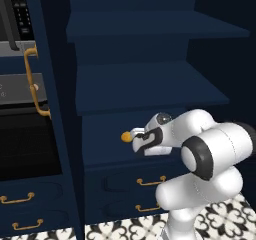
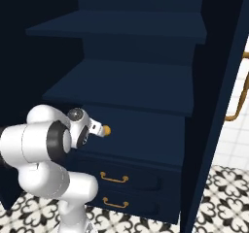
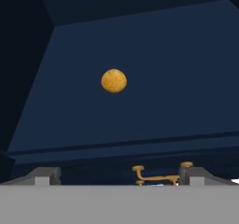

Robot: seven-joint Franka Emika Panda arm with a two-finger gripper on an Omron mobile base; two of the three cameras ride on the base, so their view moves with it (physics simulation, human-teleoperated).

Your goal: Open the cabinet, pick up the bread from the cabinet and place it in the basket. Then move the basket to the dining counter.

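With the cabinet (image 1: 135, 84) open, the bread (image 3: 114, 80) sits mid-shelf on its lowest shelf, set back from the front edge, and the spread, empty claw (image 1: 134, 140) may nudge the round lump deeper if it closes early or off-centre.

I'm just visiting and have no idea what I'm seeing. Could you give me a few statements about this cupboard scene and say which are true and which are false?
1. The cabinet is open. True.
2. The gripper is clamped on the bread. False: its jaws are open and the bread lies apart, ahead on a shelf.
3. The bread is golden and roundish. True.
4. Drawers with brass handles sit above the bread. False: they are below its shelf.
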